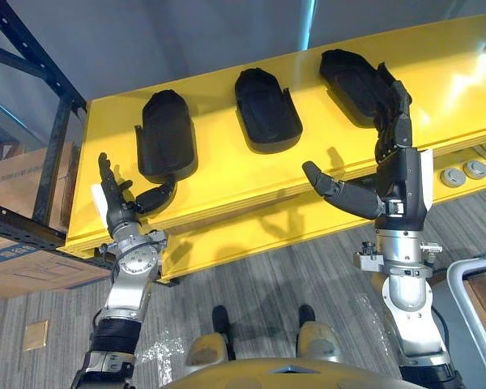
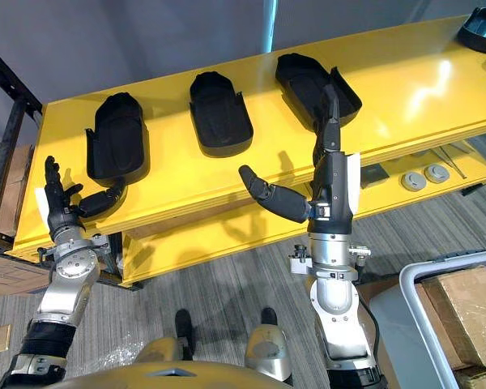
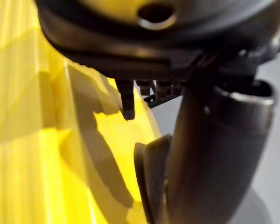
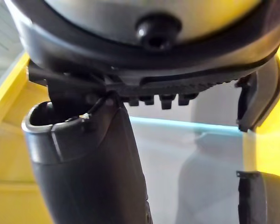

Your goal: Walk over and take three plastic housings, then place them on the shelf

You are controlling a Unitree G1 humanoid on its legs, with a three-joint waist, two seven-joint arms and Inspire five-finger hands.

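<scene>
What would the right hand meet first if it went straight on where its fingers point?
Probably the rightmost housing on the yellow shelf: the right hand holds straight fingers over its near edge, though height is unclear.

A warehouse or factory stockroom is indicated: dark steel racking [image 1: 55,158], a yellow shelf [image 1: 437,89], cardboard boxes [image 2: 466,304] and moulded plastic housings [image 1: 266,109] are seen.

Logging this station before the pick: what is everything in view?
shelf: one, yellow, two levels
plastic housings: three, black, in a row on the shelf top
round discs: two, grey, lower level, right
dark object: one, black, shelf top's far right end
rack: one, dark, left
cardboard boxes: several, brown, in the rack at left and at lower right
left hand: one, dark, open, beside the left housing
right hand: one, dark, open, fingers over the right housing
</scene>
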